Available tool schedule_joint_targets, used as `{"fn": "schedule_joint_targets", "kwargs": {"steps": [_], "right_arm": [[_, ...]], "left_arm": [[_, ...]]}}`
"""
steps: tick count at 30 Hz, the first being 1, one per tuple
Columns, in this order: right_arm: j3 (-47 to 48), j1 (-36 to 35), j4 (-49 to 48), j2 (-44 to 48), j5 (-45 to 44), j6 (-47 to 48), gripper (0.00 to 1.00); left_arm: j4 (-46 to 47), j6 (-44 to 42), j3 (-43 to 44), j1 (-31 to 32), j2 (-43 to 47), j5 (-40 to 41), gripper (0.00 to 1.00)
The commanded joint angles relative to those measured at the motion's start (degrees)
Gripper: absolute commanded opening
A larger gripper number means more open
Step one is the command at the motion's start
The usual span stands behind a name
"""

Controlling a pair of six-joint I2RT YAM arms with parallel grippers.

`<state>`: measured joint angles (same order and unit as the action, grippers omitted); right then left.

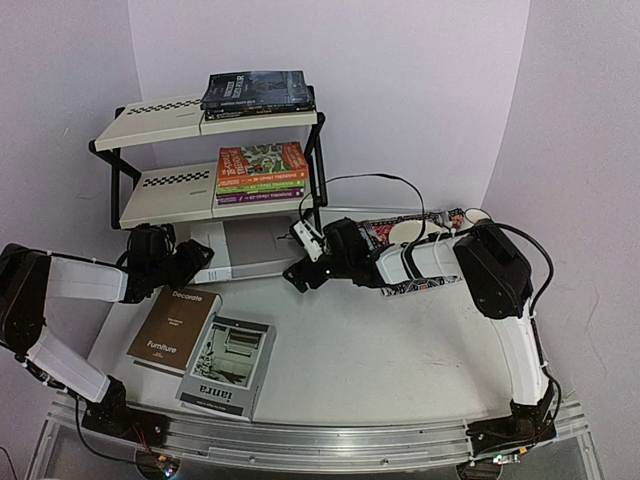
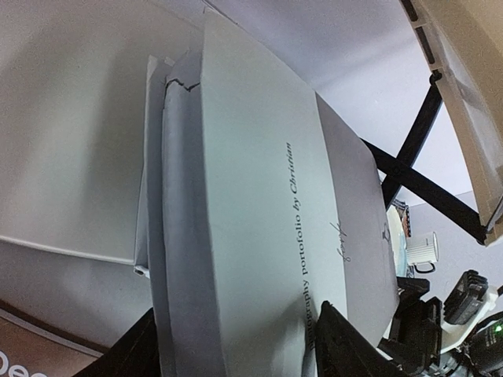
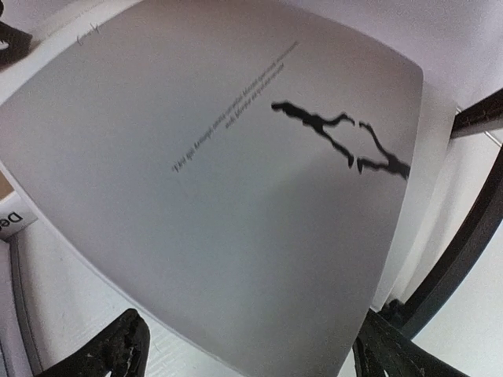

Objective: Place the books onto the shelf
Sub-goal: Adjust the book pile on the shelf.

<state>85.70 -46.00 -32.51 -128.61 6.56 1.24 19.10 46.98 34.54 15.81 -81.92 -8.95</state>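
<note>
White and slab-like, the large hardcover book (image 1: 255, 248) is the item I am working on. It rests directly between my two grippers, already in the bottom level of the black-framed, cream-tiered shelf (image 1: 165, 182).

Left: the left gripper (image 1: 195, 265) sits at the book's left end. Its fingers (image 2: 130, 357) lie against opposite faces of the spine edge, so I read it as clamped on the book.

Centre: the book's long axis runs left to right from one gripper to the other, parallel to the shelf front.

Right: the right gripper (image 1: 298, 272) hangs just beside the book's right end, jaws standing wide apart and gripping nothing. The pale cover fills the space ahead of its fingers.

Beyond both grippers, the lower tier carries an orange-topped stack of paperbacks (image 1: 262, 168) on its right half.

I judge the coming move to be a push away from me further into the bottom level. The left arm has its end; the right does not yet.
</note>
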Motion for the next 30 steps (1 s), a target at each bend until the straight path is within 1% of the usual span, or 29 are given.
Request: {"fn": "schedule_joint_targets", "kwargs": {"steps": [1, 4, 5, 7, 8, 10, 13, 17, 22, 25, 30], "right_arm": [[4.2, 0.0, -3.0, -1.4, 1.3, -2.8, 0.86], [4.8, 0.0, -3.8, -1.9, 1.5, -3.6, 0.85], [5.1, 0.0, -3.8, -2.1, 1.3, -3.8, 0.83], [5.4, 0.0, -3.9, -2.3, 0.5, -4.4, 0.76], [5.4, 0.0, -4.0, -2.3, 0.0, -4.6, 0.73], [4.9, 0.0, -5.0, -2.2, -0.7, -5.2, 0.69], [3.8, 0.0, -6.5, -1.7, -1.0, -5.9, 0.61], [2.9, -0.1, -7.4, -1.0, -1.2, -6.0, 0.47], [1.2, -0.1, -8.5, 0.5, -2.0, -5.4, 0.34], [0.2, -0.1, -9.0, 1.3, -2.8, -5.3, 0.23], [-2.0, -0.1, -10.4, 2.6, -4.1, -5.2, 0.15]], "left_arm": [[1.9, -0.3, 3.0, 0.2, -0.6, -0.6, 0.64], [1.9, -0.3, 3.3, 0.2, -0.7, -0.8, 0.66], [1.9, -0.3, 3.4, 0.2, -0.7, -0.9, 0.72], [2.0, -0.8, 3.7, 0.2, -0.8, -1.4, 0.85], [2.0, -1.0, 3.9, 0.2, -0.9, -1.7, 0.9], [1.9, -1.4, 3.9, 0.2, -0.9, -1.9, 0.94], [1.9, -1.8, 4.0, 0.2, -0.9, -1.9, 0.96], [1.9, -2.6, 4.3, 0.2, -1.3, -1.7, 0.99], [1.9, -3.4, 4.8, 0.2, -2.3, -1.5, 1.0], [1.9, -3.8, 4.7, 0.2, -2.0, -0.6, 1.0], [1.8, -6.1, 3.5, 0.2, 0.1, 2.4, 1.0]]}}
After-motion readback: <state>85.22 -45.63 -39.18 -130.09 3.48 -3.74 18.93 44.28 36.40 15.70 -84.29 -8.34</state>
